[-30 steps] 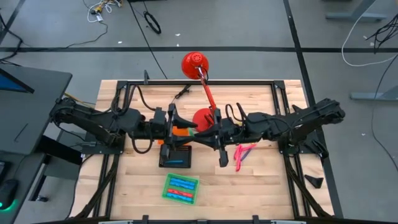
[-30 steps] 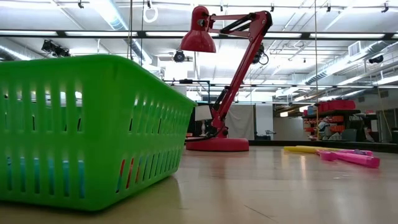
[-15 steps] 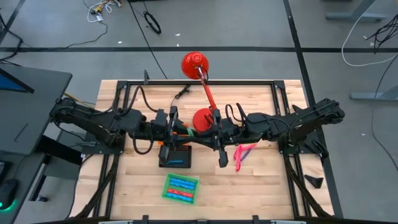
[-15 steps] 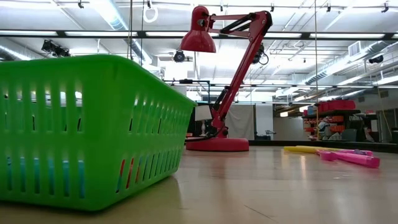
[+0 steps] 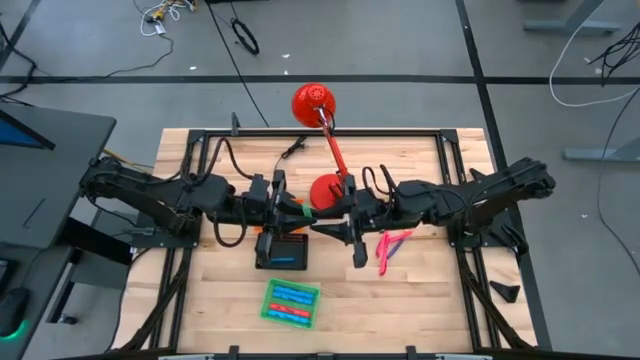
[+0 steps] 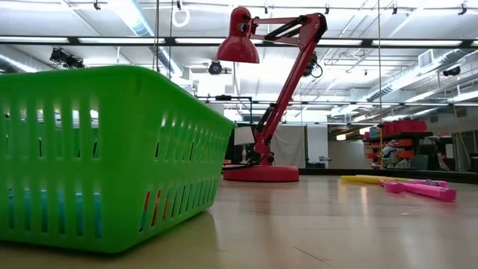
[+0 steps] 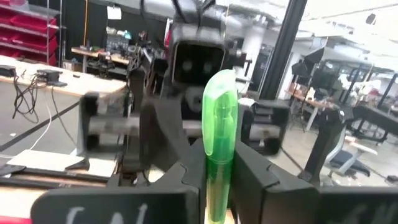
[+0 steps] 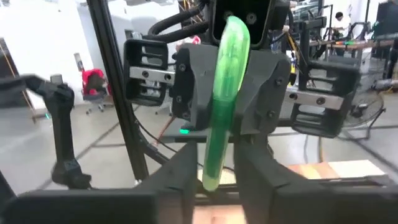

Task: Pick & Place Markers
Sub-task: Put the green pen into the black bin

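Note:
High above the table's middle my two grippers meet tip to tip, both pointing level. Between them stands a green marker (image 5: 305,212), roughly upright. My left gripper (image 7: 217,183) is shut on it. My right gripper (image 8: 216,171) is open: its fingers stand on either side of the marker's lower end with a small gap on each side. Pink and yellow markers (image 5: 391,247) lie on the table to the right. Blue and red markers lie in the green tray (image 5: 291,303). My left gripper pinches the green marker's lower part (image 7: 217,177) between its two fingers. The fingers come level from the table's left and lie across the marker. The marker stands about upright, its capped end up, lifted clear of the table.
A red desk lamp (image 5: 325,140) stands at the far middle, its base just behind the grippers. A black tray (image 5: 281,250) and an orange tray (image 5: 290,211) lie under the left gripper. In the low view the green tray's wall (image 6: 104,149) fills the left side.
My left gripper has shut on the green marker. My right gripper, shut on the marker a second ago, has opened and let go of it. Both arms have kept their place, and the marker has stayed upright between them.

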